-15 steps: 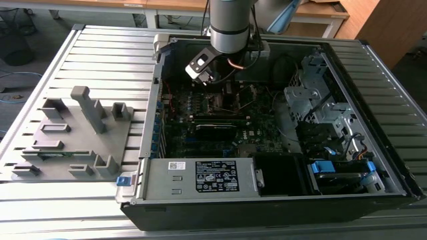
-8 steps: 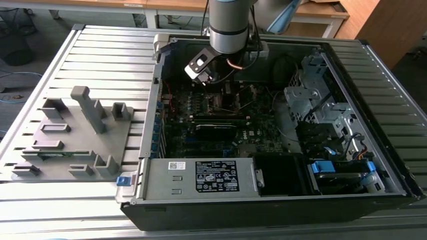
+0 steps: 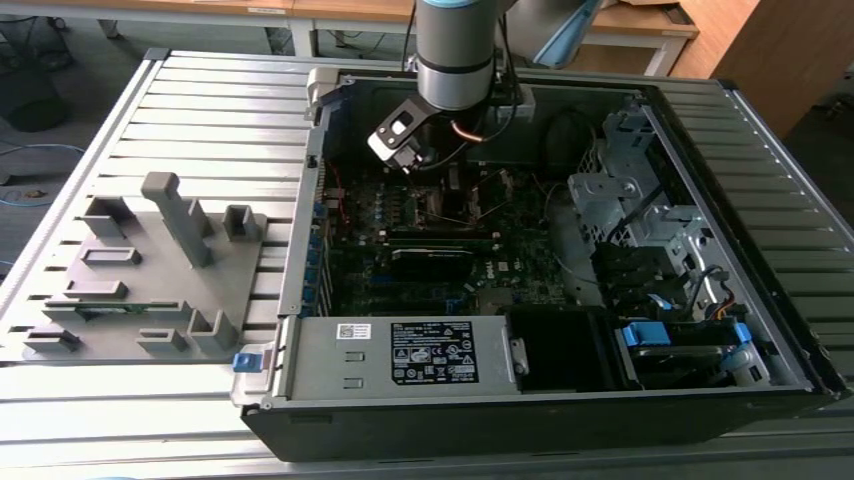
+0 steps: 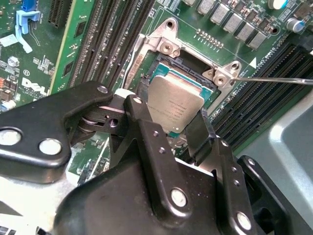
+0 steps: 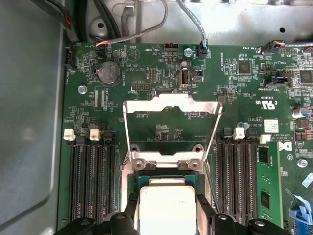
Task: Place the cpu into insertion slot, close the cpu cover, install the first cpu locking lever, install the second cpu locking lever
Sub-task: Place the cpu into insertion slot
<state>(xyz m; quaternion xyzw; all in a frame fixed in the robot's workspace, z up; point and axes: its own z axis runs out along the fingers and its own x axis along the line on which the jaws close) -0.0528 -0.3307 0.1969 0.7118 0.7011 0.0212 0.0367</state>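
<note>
Right now my gripper [image 4: 166, 111] pinches the cpu [image 4: 175, 98] by two opposite edges, fingers [image 4: 142, 127] pressed against its sides. The chip hangs just over the slot [image 4: 188, 66], and I judge it to be slightly tilted. Beyond it the cover [image 5: 171, 100] stands swung open on its hinge at one edge of the slot, clear of my way. To seat the chip well, I think I must level it, square its corners with the slot and come straight down without sliding, since the contacts beneath likely bend easily.

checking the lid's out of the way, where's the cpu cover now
In the first wrist view the cpu cover is swung open, its hinge edge right beside the cpu.
</note>
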